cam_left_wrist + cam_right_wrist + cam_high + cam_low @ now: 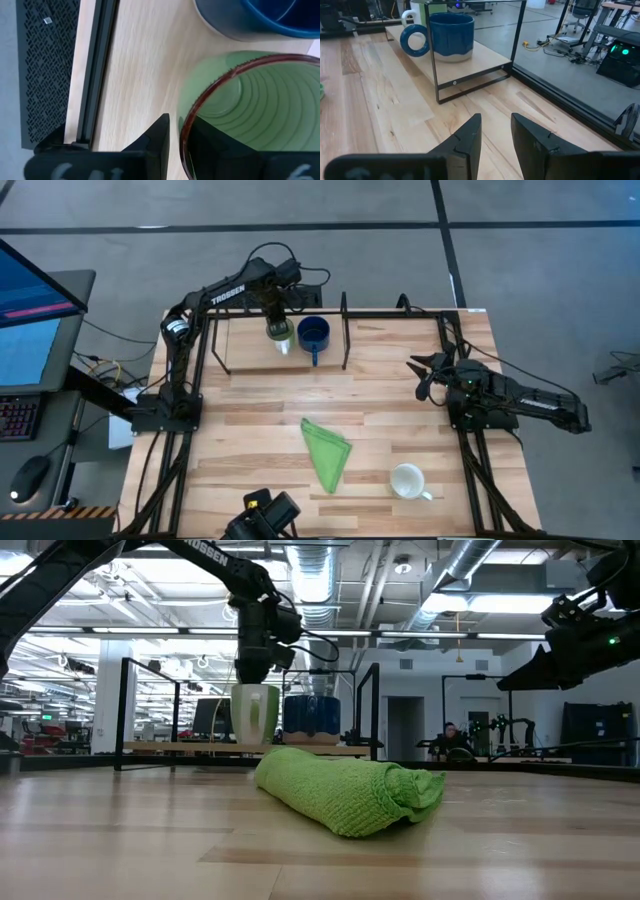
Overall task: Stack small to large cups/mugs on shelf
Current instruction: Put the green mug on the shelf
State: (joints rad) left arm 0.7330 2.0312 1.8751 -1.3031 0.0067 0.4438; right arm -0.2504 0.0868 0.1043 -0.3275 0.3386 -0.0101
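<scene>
The light green mug (281, 337) with a white handle stands upright at the shelf (345, 315), the black rod rack at the table's far edge. My left gripper (276, 318) comes down on it from above and is shut on its rim. The dark blue mug (313, 333) rests on its base on the shelf's wooden board, just right of the green one, handle toward the near side. The white mug (408, 480) stands on the table near the near right corner. My right gripper (495, 135) is open and waits over the table's right side, touching nothing. My left gripper holds the green mug by its rim (200, 95), with one finger (159, 142) outside the wall and the other inside the hollow. The fingers point down from above. The mug (255, 713) is upright with its base at the shelf board's level; whether it rests there I cannot tell.
A folded green cloth (327, 450) lies in the middle of the table, between the shelf and the white mug. The shelf's black uprights (372, 705) and top rods frame the mugs. A small gap separates the green mug from the blue mug (312, 715).
</scene>
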